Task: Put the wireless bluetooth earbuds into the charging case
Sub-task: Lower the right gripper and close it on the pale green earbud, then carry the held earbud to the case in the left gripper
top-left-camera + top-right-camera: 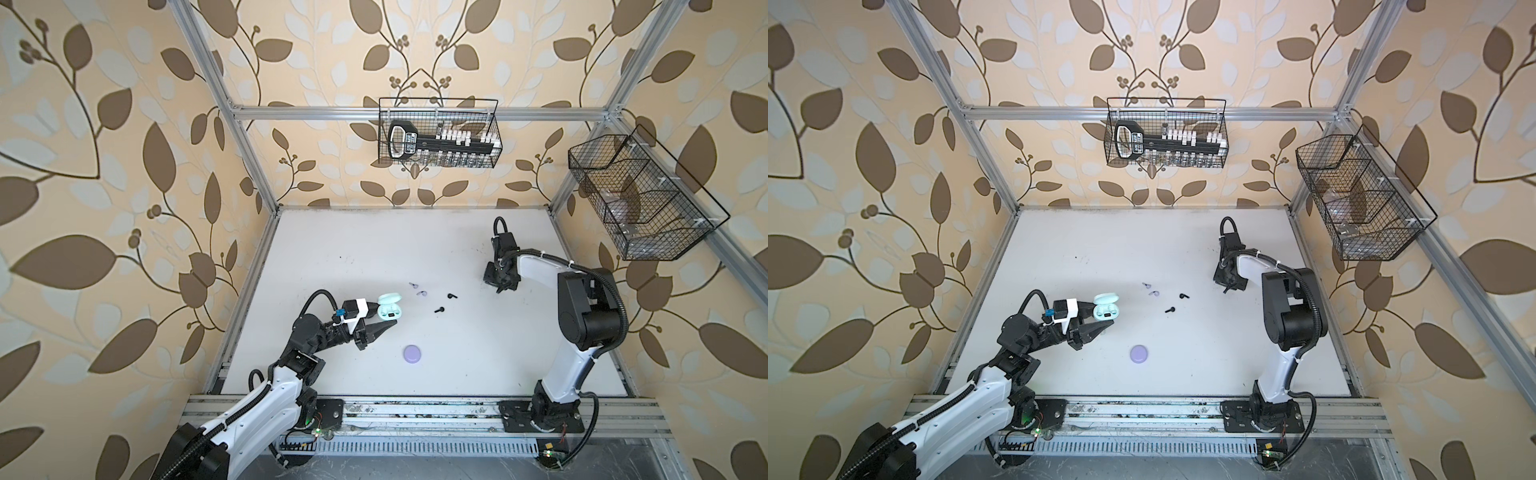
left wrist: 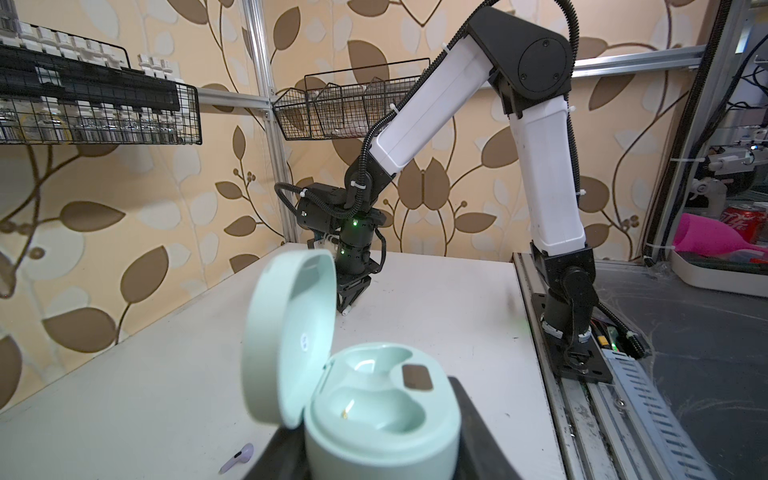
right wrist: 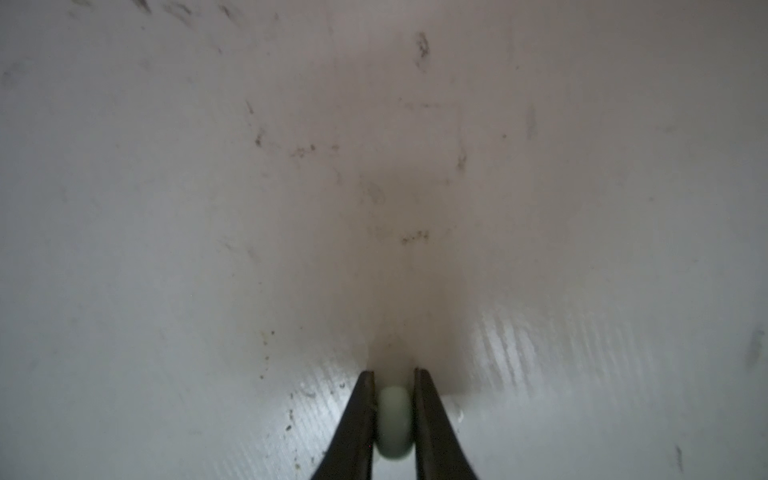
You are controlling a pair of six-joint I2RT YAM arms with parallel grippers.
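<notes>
Left jaws grip the opened case (image 2: 382, 436), open side up, ready for loading. Right jaws pinch a mint earbud (image 3: 395, 419) at the surface (image 1: 457, 353), likely to carry it over.

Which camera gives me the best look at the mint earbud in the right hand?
Right wrist view: the mint earbud sits pinched in the right hand, close up. The left wrist view shows it only as a distant speck; in both top views the hand hides it.

Both top views bright, even, bowed at edges. Right wrist view dim, blurred; glare streaks on table (image 3: 511, 345).
</notes>
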